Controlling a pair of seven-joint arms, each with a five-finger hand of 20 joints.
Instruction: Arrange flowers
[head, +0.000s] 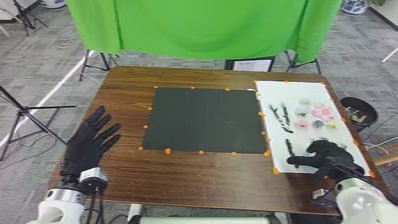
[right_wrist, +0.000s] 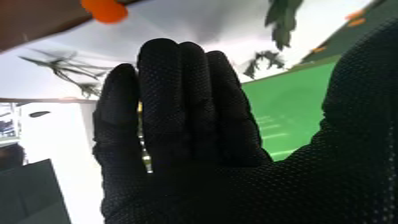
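Observation:
In the head view, my right hand (head: 327, 155) is over the near part of the white board (head: 302, 167), just beside a dark stem (head: 290, 147). More dark leafy stems (head: 284, 118) lie farther up the board, left of a pink flower (head: 323, 113) and several small pale blooms (head: 303, 111). My left hand (head: 85, 145) is over the table's left side, fingers straight and spread. In the right wrist view, my right hand (right_wrist: 187, 125) is open with straight fingers and holds nothing; leafy sprigs (right_wrist: 282, 22) appear beyond it.
A dark square mat (head: 206, 121) with orange markers around it lies mid-table, left of the white board. The brown table (head: 187, 182) has a green cloth (head: 204, 30) hanging beyond its far edge. A black round object (head: 359, 111) stands past the right edge.

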